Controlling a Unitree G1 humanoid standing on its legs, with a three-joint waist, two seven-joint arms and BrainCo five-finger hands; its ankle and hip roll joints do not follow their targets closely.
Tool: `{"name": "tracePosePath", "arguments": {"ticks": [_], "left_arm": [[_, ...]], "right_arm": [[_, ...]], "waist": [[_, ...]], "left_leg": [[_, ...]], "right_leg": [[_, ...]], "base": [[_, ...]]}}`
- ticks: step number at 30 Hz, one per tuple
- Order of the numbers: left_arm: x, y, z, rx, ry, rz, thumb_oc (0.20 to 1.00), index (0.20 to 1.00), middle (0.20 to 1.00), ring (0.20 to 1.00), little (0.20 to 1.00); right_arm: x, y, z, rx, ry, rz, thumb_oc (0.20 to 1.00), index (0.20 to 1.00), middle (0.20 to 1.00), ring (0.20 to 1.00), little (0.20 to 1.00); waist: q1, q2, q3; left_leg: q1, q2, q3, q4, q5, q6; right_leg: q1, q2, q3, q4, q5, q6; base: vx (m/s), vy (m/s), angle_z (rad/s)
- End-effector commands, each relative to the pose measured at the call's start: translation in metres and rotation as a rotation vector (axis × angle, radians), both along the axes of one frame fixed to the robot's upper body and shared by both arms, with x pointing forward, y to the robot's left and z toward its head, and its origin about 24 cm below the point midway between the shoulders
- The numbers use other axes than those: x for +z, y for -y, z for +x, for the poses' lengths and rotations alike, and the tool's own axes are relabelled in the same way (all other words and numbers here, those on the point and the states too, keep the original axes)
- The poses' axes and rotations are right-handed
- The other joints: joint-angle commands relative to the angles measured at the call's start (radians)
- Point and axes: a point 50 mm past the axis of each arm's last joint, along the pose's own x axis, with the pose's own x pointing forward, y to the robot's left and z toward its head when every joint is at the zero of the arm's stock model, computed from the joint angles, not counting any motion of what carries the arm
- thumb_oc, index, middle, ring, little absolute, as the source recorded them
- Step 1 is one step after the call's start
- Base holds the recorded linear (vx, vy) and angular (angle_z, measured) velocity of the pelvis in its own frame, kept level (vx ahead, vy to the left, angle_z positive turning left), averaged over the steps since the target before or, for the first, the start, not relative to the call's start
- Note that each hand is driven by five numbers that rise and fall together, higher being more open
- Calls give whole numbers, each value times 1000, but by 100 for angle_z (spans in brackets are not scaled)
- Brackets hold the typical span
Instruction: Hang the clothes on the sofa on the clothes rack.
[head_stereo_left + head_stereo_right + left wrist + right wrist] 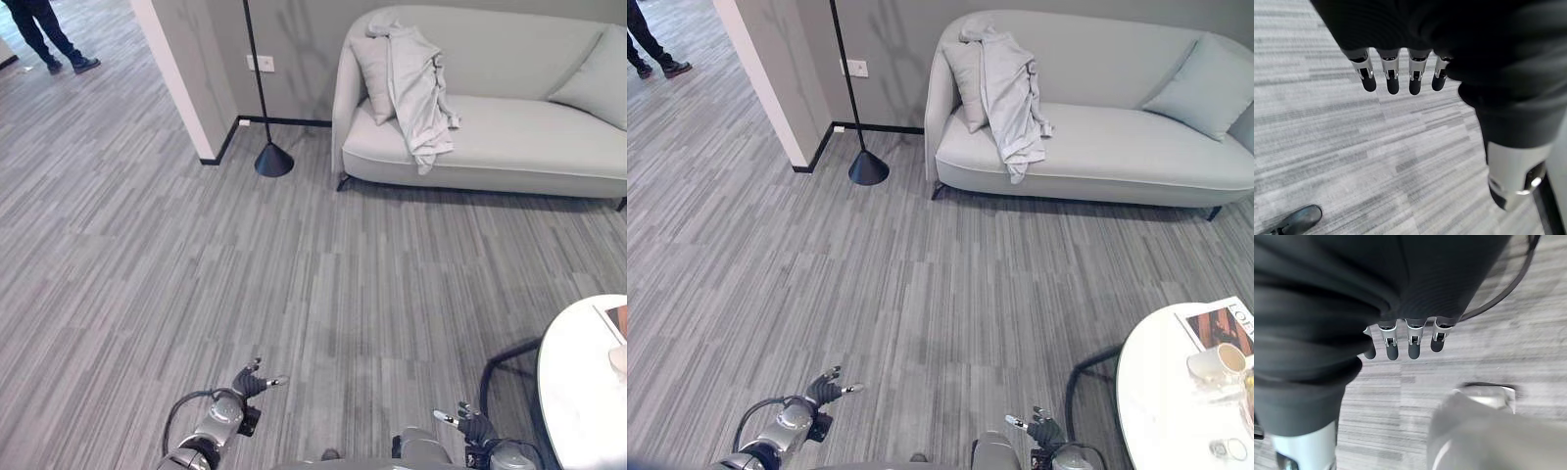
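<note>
Left eye view shows a pale grey garment (419,88), likely a light jacket or shirt, draped over the backrest at the left end of a light grey sofa (529,147). Its top bunches on the crest of the backrest and its lower part hangs down across the seat cushion, partly covering a cushion (373,73) tucked into the sofa's corner. The cloth folds and creases freely, so it looks soft, limp and light; it will probably sag and slide once lifted, and a loose sleeve could trail or catch. The bunched top edge on the backrest, where the collar or shoulders seem to lie, looks like the best place to pinch it, since lifting from there should let the rest hang straight.

A second cushion (594,86) sits at the sofa's other end. Beside the sofa stands a black floor lamp (266,147) near a wall corner, and a person (47,34) stands far off at the upper left. A white round table (1176,392) with a cup (1217,364) and a magazine (1223,325) lies by the robot's right side.

Both hands hang low, well apart from the sofa: the left hand (253,380) and the right hand (472,425) have relaxed, straight fingers and grasp nothing.
</note>
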Motion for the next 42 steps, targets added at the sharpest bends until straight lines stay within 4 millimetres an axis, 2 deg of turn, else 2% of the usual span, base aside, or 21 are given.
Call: {"name": "tracePosePath", "arguments": {"ticks": [1,3,6,8,9,10,13,16,18,20,21,22,25,27,29,30,33,36,37,38,42], "left_arm": [[5,4,12,1,53,-14,1000,1000,1000,1000,1000],[5,11,16,-27,55,-24,1000,1000,1000,1000,1000],[3,15,12,-49,37,-31,1000,1000,1000,1000,1000],[-5,22,-1,-69,-16,-48,1000,1000,1000,1000,1000],[-5,22,-1,-69,-16,-49,1000,1000,1000,1000,1000],[-9,25,-8,-61,-38,-59,1000,1000,1000,1000,1000],[-11,26,-13,-72,-57,-63,1000,1000,1000,1000,1000],[-12,27,-14,-79,-66,-55,1000,1000,1000,1000,1000],[-12,28,-14,-85,-67,-58,1000,1000,1000,1000,1000],[-12,35,-11,-91,-51,-87,1000,1000,1000,1000,1000],[-12,36,-12,-91,-51,-87,1000,1000,1000,1000,1000],[-11,37,-11,-96,-47,-92,1000,1000,1000,1000,1000],[-11,38,-11,-105,-36,-99,1000,1000,1000,1000,1000],[-11,36,-13,-102,-38,-94,1000,1000,1000,1000,1000],[-13,31,-20,-66,-51,-102,1000,1000,1000,1000,1000],[-13,29,-22,-57,-53,-105,1000,1000,1000,1000,1000],[-15,27,-27,-46,-71,-98,1000,1000,1000,1000,1000],[-15,23,-27,-27,-69,-98,1000,1000,1000,1000,1000],[-12,21,-22,-22,-52,-96,1000,1000,1000,1000,1000],[-10,19,-17,-18,-35,-90,1000,1000,1000,1000,1000],[-4,14,-7,-12,5,-82,1000,1000,1000,1000,1000]], "right_arm": [[0,14,-13,-6,-25,-41,1000,1000,1000,1000,1000],[-1,14,-15,-3,-38,-47,1000,1000,1000,1000,1000],[-2,17,-21,-1,-57,-57,1000,1000,1000,1000,1000],[-2,23,-28,8,-80,-67,1000,1000,1000,1000,1000],[-2,23,-28,8,-80,-67,1000,1000,1000,1000,1000],[-1,26,-26,15,-70,-71,1000,1000,1000,1000,1000],[4,34,-22,8,-48,-84,1000,1000,1000,1000,1000],[9,46,-21,-9,-38,-112,1000,1000,1000,1000,1000],[10,49,-19,-9,-35,-122,1000,1000,1000,1000,1000],[14,54,-17,-21,-14,-136,1000,1000,1000,1000,1000],[14,54,-17,-21,-15,-136,1000,1000,1000,1000,1000],[14,54,-15,-17,-8,-136,1000,1000,1000,1000,1000],[14,51,-13,2,-7,-138,1000,1000,1000,1000,1000],[11,48,-14,4,-19,-142,1000,1000,1000,1000,1000],[9,40,-11,55,-31,-131,1000,1000,1000,1000,1000],[8,38,-12,64,-37,-131,1000,1000,1000,1000,1000],[4,33,-15,80,-62,-119,1000,1000,1000,1000,1000],[2,29,-18,105,-78,-112,1000,1000,1000,1000,1000],[2,28,-16,121,-77,-111,1000,1000,1000,1000,1000],[4,28,-10,124,-58,-108,1000,1000,1000,1000,1000],[4,23,-6,145,-45,-107,1000,1000,1000,1000,1000]], "waist": [[-46,-37,39],[-66,-37,43],[-70,-40,26],[-79,-27,-14],[-79,-26,-14],[-80,-12,-38],[-82,-15,-37],[-68,-45,-11],[-59,-52,-4],[-32,-57,4],[-31,-56,7],[-24,-50,11],[12,-18,17],[41,-17,24],[68,9,-4],[74,12,-15],[88,-7,-48],[89,-19,-69],[82,-22,-65],[62,-27,-42],[64,-19,-25]], "left_leg": [[28,15,-16,6,-19,-46],[62,13,-34,6,-45,-56],[96,14,-52,6,-75,-62],[127,78,-65,42,-72,-104],[128,78,-65,42,-72,-105],[118,114,-68,115,4,-144],[21,152,-57,368,137,-184],[-110,148,-68,627,202,-153],[-140,145,-69,649,190,-134],[-213,112,-67,464,96,-103],[-208,112,-66,464,94,-102],[-224,97,-60,357,80,-100],[-297,56,-52,105,188,-97],[-361,32,-12,22,209,-103],[-328,30,-3,8,254,-101],[-315,29,-6,15,258,-94],[-286,20,-2,22,245,-80],[-249,19,7,17,225,-64],[-203,18,5,7,200,-50],[-166,16,9,6,178,-38],[-127,30,8,6,152,-33]], "right_leg": [[139,68,-22,-312,182,51],[119,85,-72,-356,208,66],[154,77,-64,-377,233,54],[198,84,-38,-341,251,23],[199,85,-38,-341,251,22],[223,93,-37,-327,236,-5],[290,88,-26,-314,174,-55],[345,70,17,-295,136,-90],[360,62,31,-288,124,-95],[415,50,65,-273,79,-93],[420,50,65,-273,77,-93],[438,54,69,-275,66,-91],[502,97,91,-288,44,-89],[564,105,108,-294,8,-93],[619,128,156,-279,-43,-90],[634,116,162,-272,-59,-86],[654,71,178,-243,-82,-61],[617,35,168,-144,-72,-34],[536,21,161,18,-18,5],[430,19,161,188,97,31],[337,-14,109,245,103,3]], "base": [[404,-112,15],[321,-113,46],[423,-205,61],[552,-339,36],[519,-355,36],[357,-253,25],[351,-290,14],[263,-199,-21],[231,-96,-65],[417,-60,-59],[309,-3,-27],[224,3,-29],[360,-16,-22],[394,-24,1],[575,101,-34],[431,106,-79],[345,102,-60],[290,78,-89],[218,45,-59],[216,43,-10],[141,20,42]]}}
